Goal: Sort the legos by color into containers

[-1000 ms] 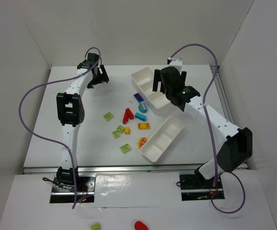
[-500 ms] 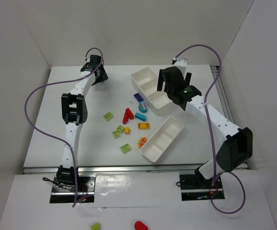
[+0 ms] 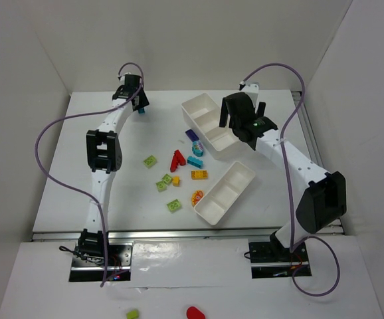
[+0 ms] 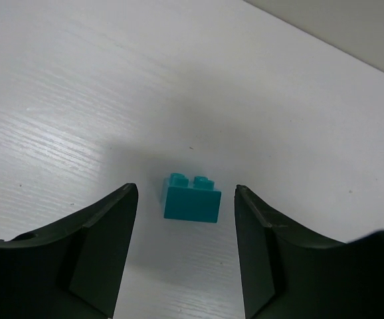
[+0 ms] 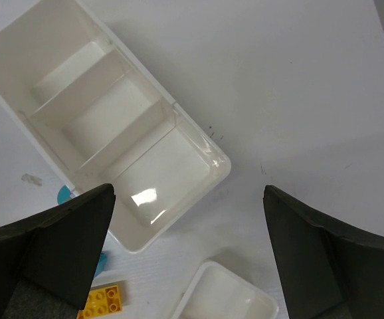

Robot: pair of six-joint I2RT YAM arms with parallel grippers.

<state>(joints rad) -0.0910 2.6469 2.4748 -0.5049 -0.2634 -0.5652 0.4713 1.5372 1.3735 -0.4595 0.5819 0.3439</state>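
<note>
My left gripper (image 3: 139, 103) is open and empty at the far left back of the table. In the left wrist view (image 4: 187, 191) its fingers stand either side of a teal brick (image 4: 192, 199) that rests on the table, not touching it; the brick also shows in the top view (image 3: 141, 110). My right gripper (image 3: 232, 123) is open and empty above the far white tray (image 3: 198, 106), whose three compartments (image 5: 145, 129) look empty. The near tray (image 3: 225, 193) lies below it. Loose bricks lie mid-table: lime green (image 3: 151, 160), red (image 3: 177, 159), teal (image 3: 194, 161), orange-yellow (image 3: 199, 175), purple (image 3: 192, 135).
More lime green bricks (image 3: 168, 179) lie near a small round red-yellow piece (image 3: 196, 197). The right wrist view (image 5: 189, 191) shows the near tray's corner (image 5: 225, 292) and a yellow brick (image 5: 99, 302). A green brick (image 3: 133, 314) and a red one (image 3: 194, 312) lie off the table in front.
My left arm has reached farther back and its gripper now stands over the teal brick. My right gripper has shifted slightly, staying open above the far tray.
</note>
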